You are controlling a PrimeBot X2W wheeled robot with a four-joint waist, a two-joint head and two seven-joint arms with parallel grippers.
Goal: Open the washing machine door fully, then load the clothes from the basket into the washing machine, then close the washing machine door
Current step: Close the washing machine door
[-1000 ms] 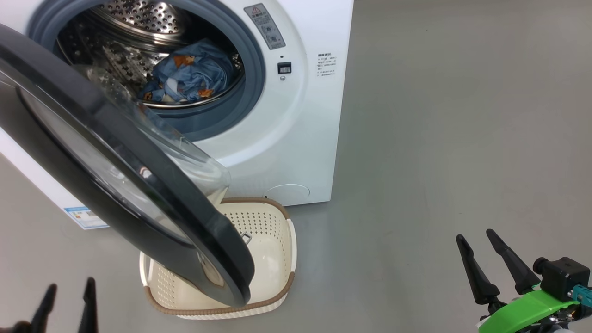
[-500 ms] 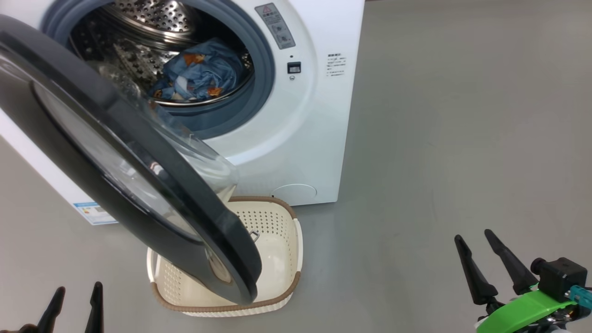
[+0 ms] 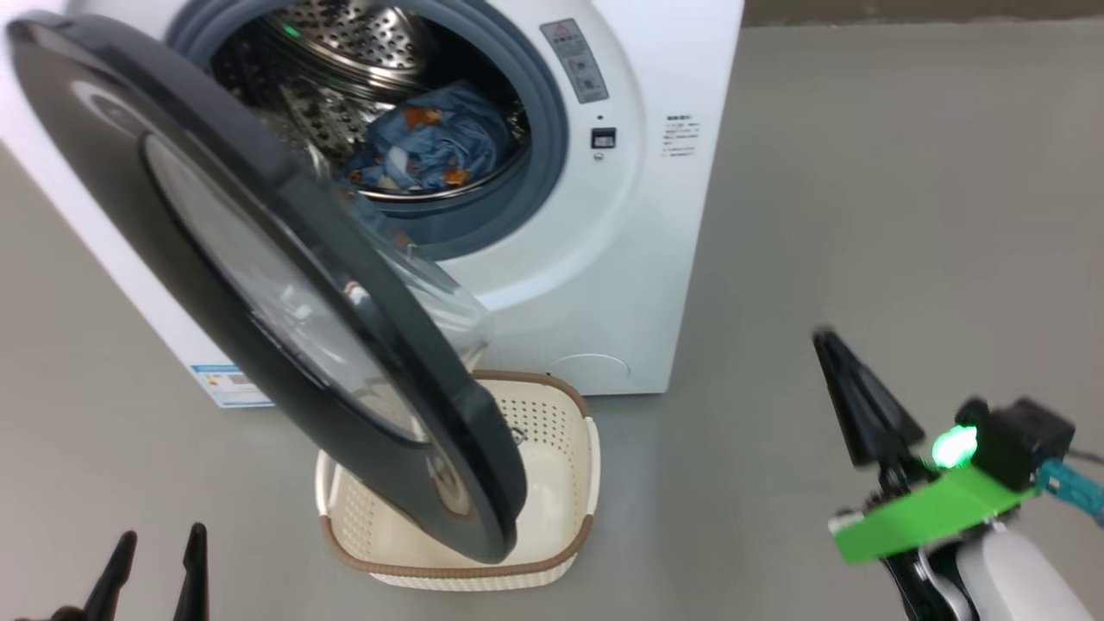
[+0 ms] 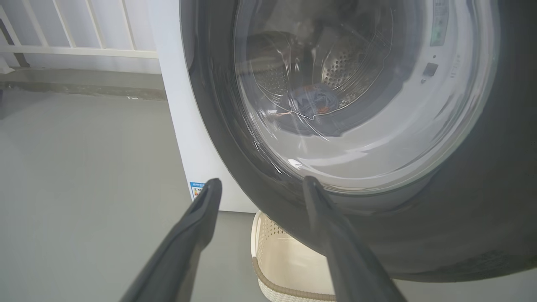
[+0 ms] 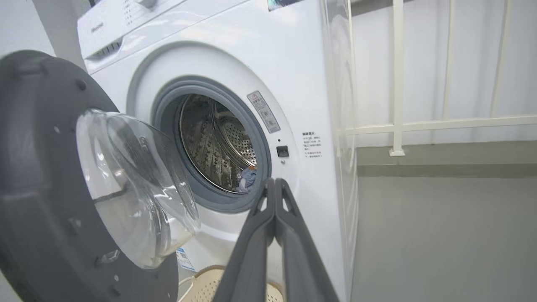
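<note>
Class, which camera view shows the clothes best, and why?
Head view: the clothes lie unobstructed in the drum. Left wrist view shows them dimly through the door glass; right wrist view shows a small blue scrap.

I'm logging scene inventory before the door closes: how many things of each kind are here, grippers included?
Washing machine: 1
Basket: 1
Clothes bundle: 1
Grippers: 2, left gripper and right gripper
Total: 5
</note>
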